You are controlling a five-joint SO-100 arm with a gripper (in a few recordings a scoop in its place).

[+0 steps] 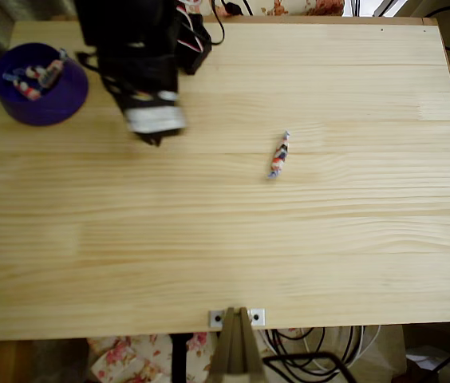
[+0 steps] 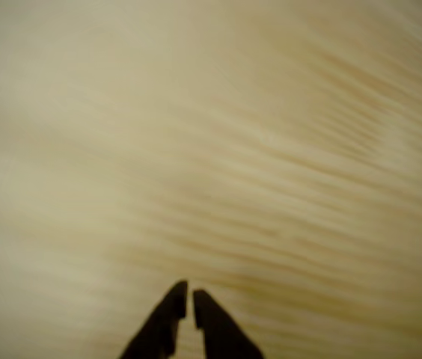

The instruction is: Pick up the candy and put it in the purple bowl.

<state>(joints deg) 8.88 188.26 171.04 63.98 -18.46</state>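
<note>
Tool (image 2: pixel 190 301) tips nearly together over motion-blurred table (image 2: pixel 271 149)

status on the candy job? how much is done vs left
Done: a few wrapped candies already lie in the purple bowl. In hand: nothing; in the wrist view the claw shows its tips nearly together, with only blurred wood under them. Left: one candy lies on the table, right of the arm in the overhead view, not yet picked up or bowled.
</note>
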